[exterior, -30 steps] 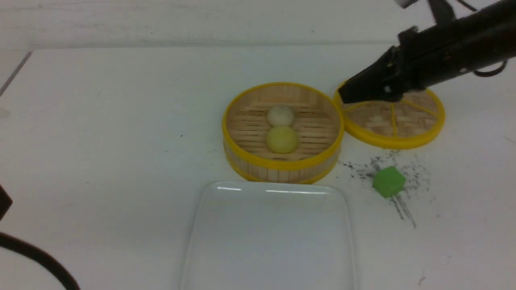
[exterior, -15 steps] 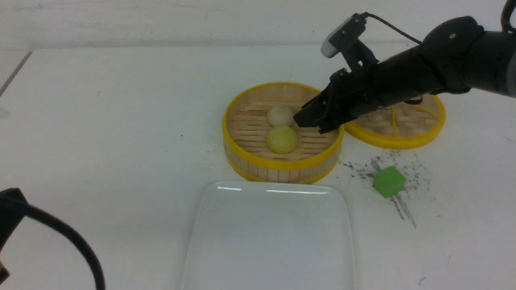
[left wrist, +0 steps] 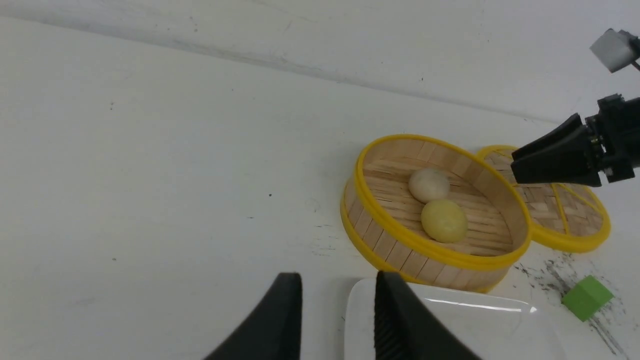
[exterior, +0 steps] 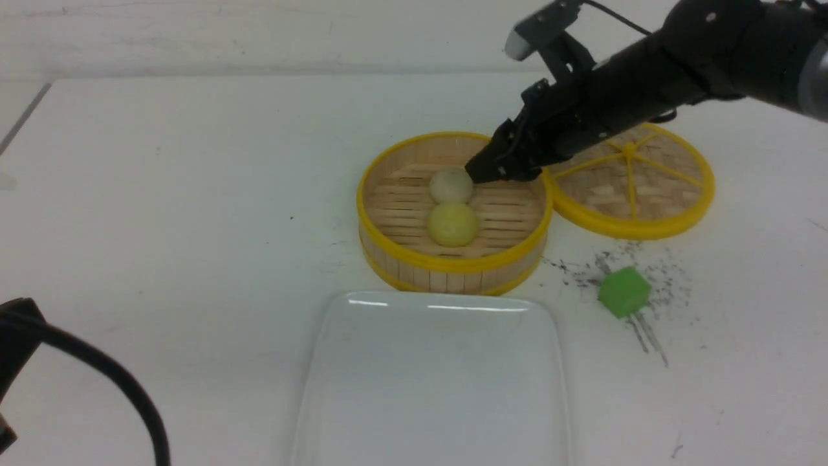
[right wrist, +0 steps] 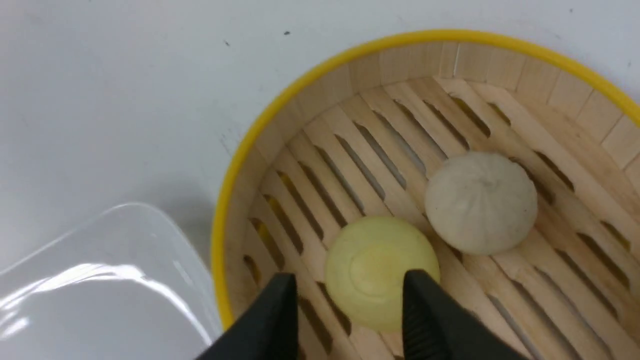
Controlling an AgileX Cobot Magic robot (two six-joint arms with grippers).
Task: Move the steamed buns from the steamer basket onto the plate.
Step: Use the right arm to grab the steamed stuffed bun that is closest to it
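Note:
The steamer basket (exterior: pixel 453 264) stands mid-table with two steamed buns inside. The pale one (exterior: pixel 449 186) lies behind the yellow one (exterior: pixel 453 224), and they touch. My right gripper (exterior: pixel 475 173) hangs over the basket's far right side, its tip close to the pale bun. In the right wrist view that gripper (right wrist: pixel 350 282) is open, with the yellow bun (right wrist: pixel 375 265) partly between its fingers, ungripped, and the pale bun (right wrist: pixel 480 200) beyond. The white plate (exterior: pixel 433 388) lies empty in front of the basket. My left gripper (left wrist: pixel 338 280) is open and empty well to the left of the plate.
The flat woven lid (exterior: pixel 631 188) lies against the basket's right side, under my right arm. A green cube (exterior: pixel 623 292) sits on dark smudges right of the plate. A black cable of my left arm (exterior: pixel 97 382) loops across the lower left corner.
My right arm has swung left from above the lid to above the basket, ending beside the pale bun, its jaws wider. The left arm's cable has come further into view.

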